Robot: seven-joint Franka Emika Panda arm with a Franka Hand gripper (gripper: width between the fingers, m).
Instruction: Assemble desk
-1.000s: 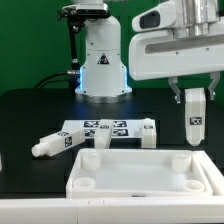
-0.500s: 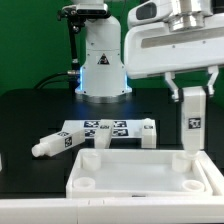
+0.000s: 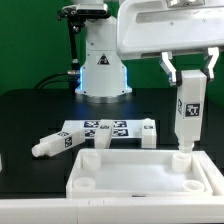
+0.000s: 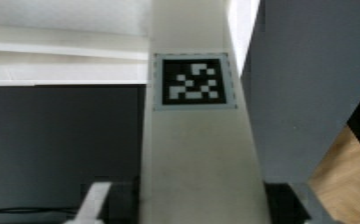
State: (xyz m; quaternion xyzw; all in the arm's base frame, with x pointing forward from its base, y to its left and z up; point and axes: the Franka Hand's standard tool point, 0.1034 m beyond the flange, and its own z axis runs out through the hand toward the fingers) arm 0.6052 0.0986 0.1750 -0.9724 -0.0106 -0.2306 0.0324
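Observation:
My gripper [image 3: 187, 72] is shut on a white desk leg [image 3: 187, 112] and holds it upright, tag facing the camera. The leg's lower end hangs just above the far corner socket [image 3: 183, 159] on the exterior view's right of the white rimmed tabletop [image 3: 140, 172], which lies socket side up at the table's front. In the wrist view the leg [image 4: 195, 140] fills the middle, its tag [image 4: 193, 80] showing, with the gripper [image 4: 191, 205] clamped on its sides. Other loose tagged legs [image 3: 105, 132] lie in a row behind the tabletop.
The arm's white base [image 3: 101, 62] stands at the back centre. One more leg [image 3: 50, 144] lies slanted to the exterior view's left of the tabletop. The table surface is black.
The gripper has carried the leg toward the exterior view's left and slightly up, from beside the tabletop's edge to over its far corner socket.

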